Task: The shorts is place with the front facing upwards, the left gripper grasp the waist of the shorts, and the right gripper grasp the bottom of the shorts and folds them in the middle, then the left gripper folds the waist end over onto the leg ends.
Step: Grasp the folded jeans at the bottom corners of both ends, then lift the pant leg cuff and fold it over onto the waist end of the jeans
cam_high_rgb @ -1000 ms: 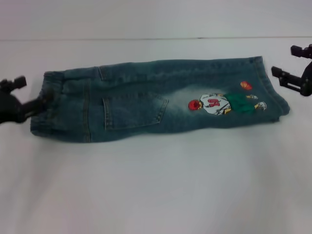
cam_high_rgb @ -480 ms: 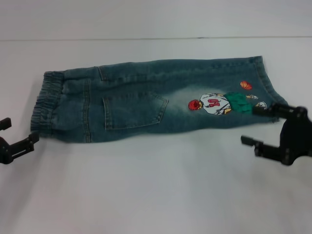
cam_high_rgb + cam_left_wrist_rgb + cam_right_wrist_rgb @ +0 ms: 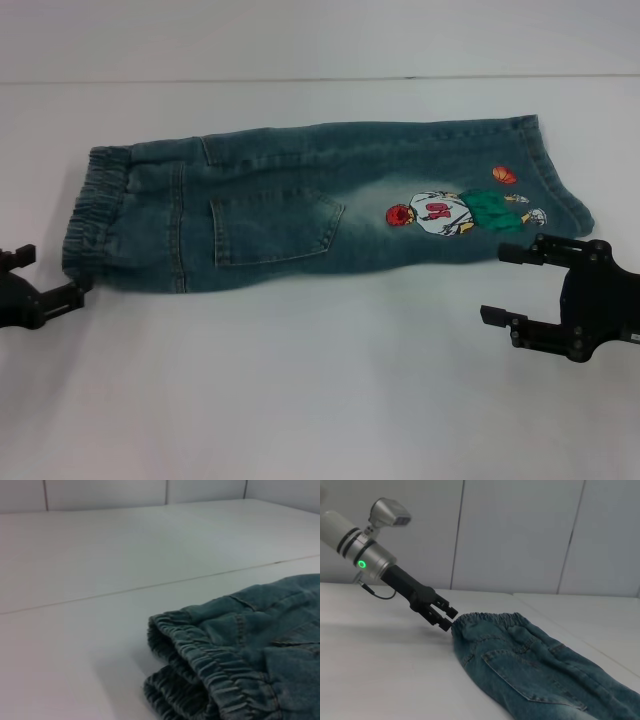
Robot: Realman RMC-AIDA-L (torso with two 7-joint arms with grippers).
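The denim shorts (image 3: 300, 205) lie folded lengthwise on the white table, back pocket and a cartoon patch (image 3: 450, 212) facing up. The elastic waist (image 3: 95, 210) is at the left and the leg ends (image 3: 555, 185) at the right. My left gripper (image 3: 50, 272) is open, just off the waist's near corner, with nothing between its fingers. The right wrist view shows that gripper (image 3: 442, 616) at the waistband (image 3: 485, 620). My right gripper (image 3: 497, 283) is open and empty, in front of the leg ends. In the left wrist view the waistband (image 3: 205, 665) shows close up.
The white table (image 3: 300, 400) stretches out in front of the shorts and behind them to a back edge (image 3: 300, 80). A pale panelled wall (image 3: 520, 530) stands beyond. Nothing else lies on the table.
The left gripper has dropped back toward the front. The right gripper swung from the far right side down to the front of the leg ends.
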